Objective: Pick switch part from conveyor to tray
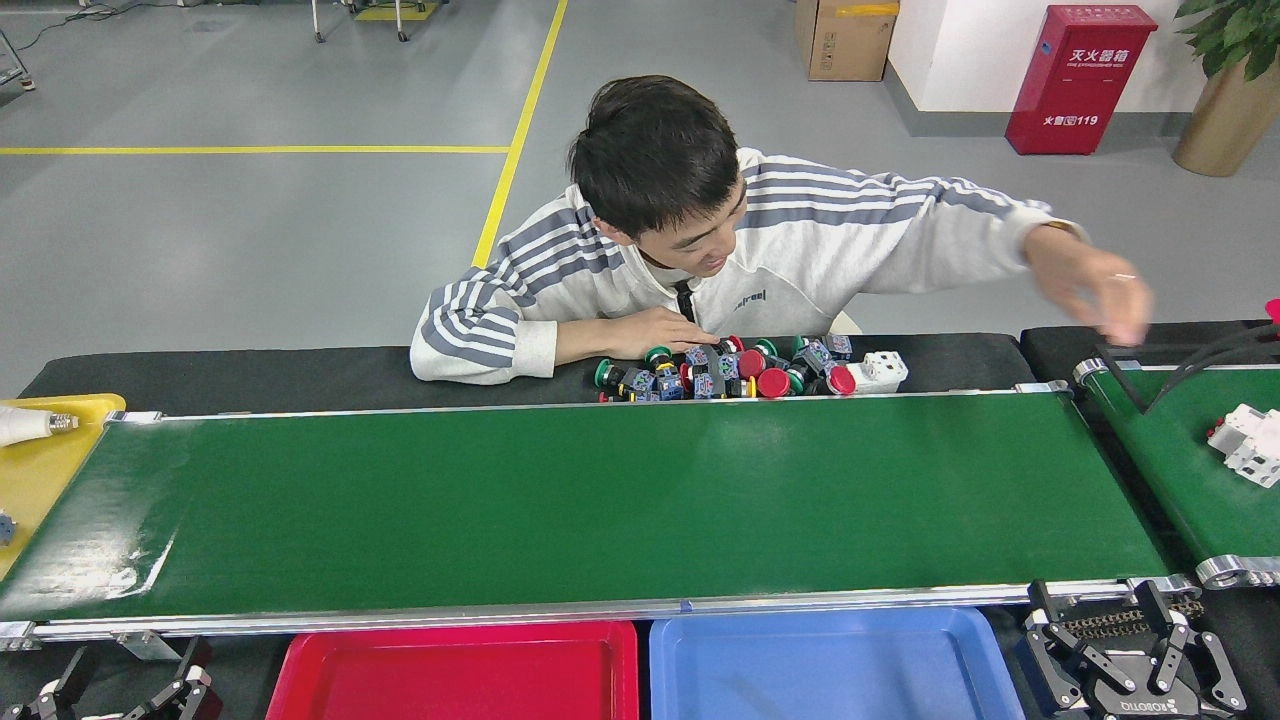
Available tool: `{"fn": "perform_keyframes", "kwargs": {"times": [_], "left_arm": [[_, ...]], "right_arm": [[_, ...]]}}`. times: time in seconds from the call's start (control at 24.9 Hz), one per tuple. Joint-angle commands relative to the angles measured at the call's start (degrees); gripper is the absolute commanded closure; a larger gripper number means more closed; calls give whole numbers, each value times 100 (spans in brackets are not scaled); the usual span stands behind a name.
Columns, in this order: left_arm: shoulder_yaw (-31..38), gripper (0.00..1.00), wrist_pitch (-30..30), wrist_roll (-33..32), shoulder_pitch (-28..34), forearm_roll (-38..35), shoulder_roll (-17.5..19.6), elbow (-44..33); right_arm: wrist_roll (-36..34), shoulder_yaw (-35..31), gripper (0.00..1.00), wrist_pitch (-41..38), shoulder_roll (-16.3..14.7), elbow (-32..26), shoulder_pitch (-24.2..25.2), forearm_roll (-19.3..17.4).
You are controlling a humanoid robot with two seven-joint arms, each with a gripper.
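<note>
Black metal right pincer [1130, 655], white maker's lettering.

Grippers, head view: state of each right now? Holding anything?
Left gripper: black fingers spread open, empty, low beside the red plastic tray.
Right gripper: black fingers spread open, empty, beside the blue plastic tray.

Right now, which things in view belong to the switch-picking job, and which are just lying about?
For the job:
- conveyor, bare of parts
- short side belt carrying a white part
- red tray
- blue tray
- pile of switch parts behind the belt
- left gripper, right gripper

Just lying about:
- yellow tray
- cardboard box
- red cabinet
</note>
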Motion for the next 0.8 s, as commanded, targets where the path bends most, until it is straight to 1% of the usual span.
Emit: {"fn": "perform_keyframes", "kwargs": {"times": [0.0, 0.04, 0.12, 0.2, 0.28, 0.36, 0.4, 0.48, 0.56, 0.6, 0.68, 0.76], "left_arm": [[16, 0, 16, 48, 5, -24, 87, -60], [16, 0, 25, 48, 23, -32, 79, -60], [25, 0, 33, 118, 49, -120, 70, -51], [43, 0, 69, 285, 49, -147, 61, -60], [51, 0, 69, 522, 40, -147, 61, -69], [51, 0, 95, 742, 40, -147, 61, -69], [51, 0, 77, 760, 40, -147, 61, -60], [51, 0, 69, 768, 40, -191, 96, -60], [43, 0, 95, 777, 40, -331, 131, -60], [43, 0, 130, 795, 49, -445, 123, -60], [34, 0, 279, 804, 66, -735, 123, -43], [34, 0, 288, 804, 75, -797, 123, -16]], "right_arm": [[39, -23, 1, 16, -29, -77, -114, 33], [13, -14, 1, 16, -37, -77, -140, 68], [-198, -14, 1, 69, -2, -68, -140, 367], [-225, -14, 1, 77, 15, -15, -132, 402], [-137, 82, 1, 69, -2, 125, -96, 262], [-181, 179, 1, 60, -37, 126, -96, -46], [-216, 179, 1, 25, -73, 134, -96, -187], [-348, 179, 1, -10, -169, 178, -123, -327], [-699, 206, 3, -72, -231, 301, -167, -327], [-726, 215, 3, -54, -222, 301, -202, -310], [-603, 285, 3, -28, -196, 301, -219, -301], [-436, 338, 2, -2, -196, 328, -228, -310]]}}
